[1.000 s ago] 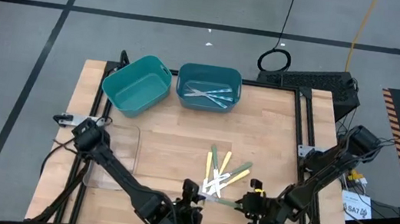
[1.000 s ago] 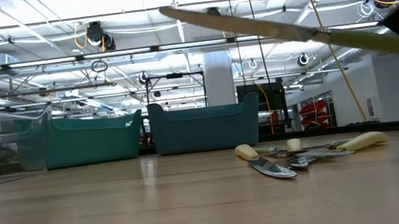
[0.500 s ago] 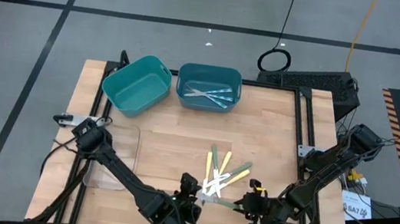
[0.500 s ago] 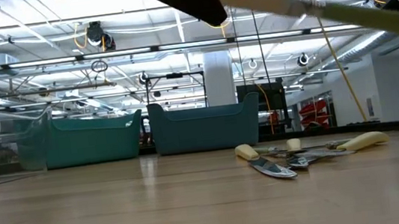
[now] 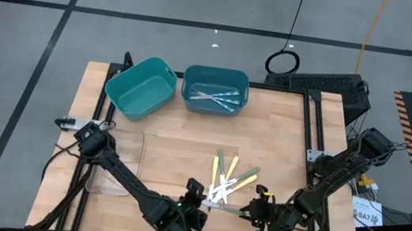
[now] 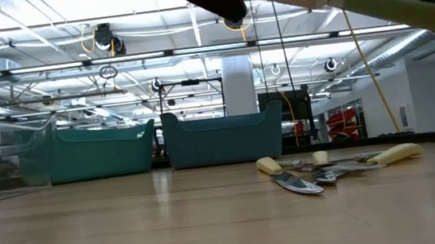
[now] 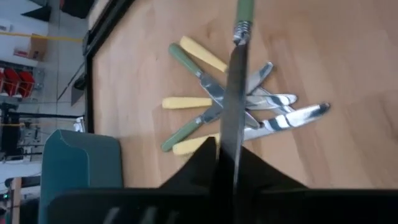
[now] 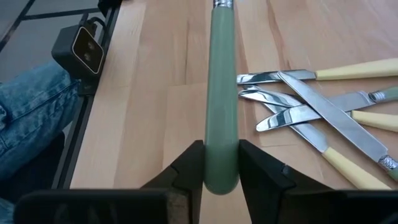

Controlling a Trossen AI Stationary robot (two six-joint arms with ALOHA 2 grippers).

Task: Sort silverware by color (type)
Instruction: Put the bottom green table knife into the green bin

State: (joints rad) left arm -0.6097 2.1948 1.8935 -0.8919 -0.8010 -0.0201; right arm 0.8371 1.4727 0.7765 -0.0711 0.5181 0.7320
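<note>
Now that the left gripper (image 7: pixel 227 155) has closed on the blade of the green-handled knife (image 8: pixel 222 93), where a second ago it stood open beside it, we hold the knife at both ends above the table (image 5: pixel 163 138): the right gripper (image 8: pixel 221 163) clamps its handle. We judge this a handover between arms. Beneath the knife, the remaining yellow- and green-handled knives (image 5: pixel 228 181) lie piled; sorted blue-handled pieces rest in the darker teal bin (image 5: pixel 192 75).

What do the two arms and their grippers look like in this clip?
Both arms are dark, jointed, tubular segments. The left gripper and right gripper each have two black, wedge-shaped fingers. The left arm shows a small green light near its wrist; the right gripper has a yellow spot.
</note>
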